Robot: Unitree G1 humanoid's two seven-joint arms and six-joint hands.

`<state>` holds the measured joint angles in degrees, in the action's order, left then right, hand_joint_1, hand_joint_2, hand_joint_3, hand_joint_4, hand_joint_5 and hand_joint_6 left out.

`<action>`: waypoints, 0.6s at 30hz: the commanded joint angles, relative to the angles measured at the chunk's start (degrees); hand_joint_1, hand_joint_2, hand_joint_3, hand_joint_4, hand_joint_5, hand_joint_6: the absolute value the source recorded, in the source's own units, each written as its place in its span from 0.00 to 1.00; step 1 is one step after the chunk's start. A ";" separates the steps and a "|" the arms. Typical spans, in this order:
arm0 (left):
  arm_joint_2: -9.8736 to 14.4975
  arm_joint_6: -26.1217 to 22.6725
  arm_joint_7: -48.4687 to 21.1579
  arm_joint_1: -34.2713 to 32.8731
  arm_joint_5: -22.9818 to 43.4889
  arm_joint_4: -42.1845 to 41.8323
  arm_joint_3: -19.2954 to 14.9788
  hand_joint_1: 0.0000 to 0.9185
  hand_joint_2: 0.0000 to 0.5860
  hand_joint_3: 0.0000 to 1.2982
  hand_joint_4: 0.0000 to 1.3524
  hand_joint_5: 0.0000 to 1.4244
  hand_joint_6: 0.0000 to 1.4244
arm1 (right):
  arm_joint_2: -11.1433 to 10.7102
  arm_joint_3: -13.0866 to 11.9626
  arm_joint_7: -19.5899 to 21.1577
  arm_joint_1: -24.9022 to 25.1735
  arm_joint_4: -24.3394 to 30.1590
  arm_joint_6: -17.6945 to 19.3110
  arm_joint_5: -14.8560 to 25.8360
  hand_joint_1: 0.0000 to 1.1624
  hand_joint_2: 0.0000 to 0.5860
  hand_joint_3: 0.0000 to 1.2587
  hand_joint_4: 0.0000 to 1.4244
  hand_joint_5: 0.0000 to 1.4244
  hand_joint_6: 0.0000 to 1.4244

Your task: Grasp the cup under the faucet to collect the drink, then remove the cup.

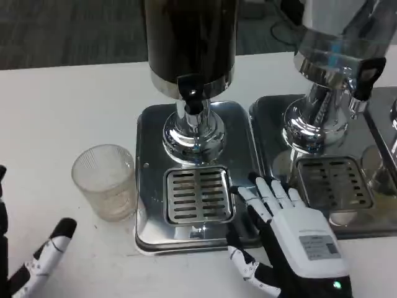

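Note:
A clear ribbed glass cup (pixel 104 181) stands empty on the white table, left of the dispenser's steel base. The dark drink dispenser's black faucet (pixel 191 93) hangs above the slotted drip grate (pixel 198 194); nothing stands on the grate. My left hand (pixel 37 266) shows at the bottom left corner, below and left of the cup, holding nothing; only part of it is in frame. My right hand (pixel 291 239) lies flat and open over the base's right front edge, fingers spread toward the grate.
A second dispenser with a chrome stem (pixel 316 121) and its own drip tray (pixel 335 182) stands at the right. The steel base (pixel 149 223) rises slightly from the table. Bare white table (pixel 56 112) stretches to the left and behind the cup.

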<state>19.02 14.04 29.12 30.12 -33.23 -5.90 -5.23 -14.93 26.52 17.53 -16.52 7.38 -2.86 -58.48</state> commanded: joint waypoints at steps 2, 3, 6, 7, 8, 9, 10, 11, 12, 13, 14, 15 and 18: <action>-0.50 2.05 2.37 -4.72 0.29 2.93 -1.82 0.00 0.13 0.17 0.17 0.18 0.15 | 1.21 -0.23 1.44 -0.86 -0.11 -1.38 0.00 0.25 0.78 0.12 0.00 0.00 0.00; 0.18 2.21 1.25 -6.10 0.73 3.86 -1.65 0.00 0.10 0.08 0.08 0.13 0.10 | 1.37 -0.19 1.56 -0.86 -0.15 -1.48 -0.04 0.25 0.78 0.12 0.00 0.00 0.00; 2.79 2.35 -7.23 -11.84 6.47 10.46 -0.84 0.00 0.00 0.00 0.00 0.00 0.00 | 1.69 -0.30 1.49 -0.58 -0.45 -1.63 0.38 0.25 0.78 0.13 0.00 0.00 0.00; 3.25 2.92 -9.32 -13.71 8.02 13.37 -0.49 0.00 0.00 0.00 0.00 0.00 0.00 | 1.73 -0.39 1.49 -0.39 -0.71 -1.58 0.62 0.25 0.78 0.13 0.00 0.00 0.00; 3.58 3.52 -10.52 -14.84 8.98 15.32 -0.36 0.00 0.00 0.00 0.00 0.00 0.00 | 1.73 -0.40 1.21 -0.16 -0.81 -1.58 0.78 0.25 0.78 0.14 0.00 0.00 0.00; 3.65 4.35 -11.44 -15.91 10.05 17.39 -0.26 0.00 0.00 0.00 0.00 0.00 0.00 | 1.73 -0.42 1.58 -0.19 -0.80 -1.58 0.65 0.25 0.78 0.14 0.00 0.00 0.00; 3.71 5.32 -11.53 -16.80 10.44 19.45 -0.20 0.00 0.00 0.00 0.00 0.00 0.00 | 1.85 -0.30 1.95 -0.26 -0.82 -1.66 0.41 0.25 0.78 0.14 0.00 0.00 0.00; 3.80 6.10 -11.57 -17.35 10.75 20.88 -0.26 0.00 0.00 0.00 0.00 0.00 0.00 | 1.97 -0.24 1.81 -0.28 -0.84 -1.78 0.44 0.25 0.78 0.14 0.00 0.00 0.00; 3.62 6.94 -11.08 -18.12 10.74 22.74 -0.09 0.00 0.00 0.00 0.00 0.00 0.00 | 2.08 -0.33 1.95 -0.37 -0.91 -1.79 0.65 0.25 0.78 0.14 0.00 0.00 0.00; 3.39 7.77 -10.07 -18.76 10.21 24.33 0.07 0.00 0.00 0.00 0.00 0.00 0.00 | 2.17 -0.37 1.99 -0.42 -0.99 -1.79 0.83 0.25 0.78 0.14 0.00 0.00 0.00; 3.19 8.54 -9.23 -19.34 9.66 25.57 0.26 0.00 0.00 0.00 0.00 0.00 0.00 | 2.16 -0.40 1.92 -0.38 -1.00 -1.85 0.77 0.25 0.78 0.14 0.00 0.00 0.00; 3.02 9.45 -8.65 -19.90 9.43 26.73 0.43 0.00 0.00 0.00 0.00 0.00 0.00 | 2.22 -0.44 2.01 -0.29 -1.13 -1.83 0.79 0.25 0.78 0.15 0.00 0.00 0.00; 3.02 11.64 -6.92 -21.03 8.31 28.60 1.17 0.00 0.00 0.00 0.00 0.00 0.00 | 2.32 -0.24 1.89 -0.13 -1.29 -1.97 0.45 0.24 0.79 0.16 0.00 0.00 0.00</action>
<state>22.05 23.28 20.40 10.20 -23.52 21.12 -5.09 -12.97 26.26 18.64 -16.82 6.60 -4.29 -58.15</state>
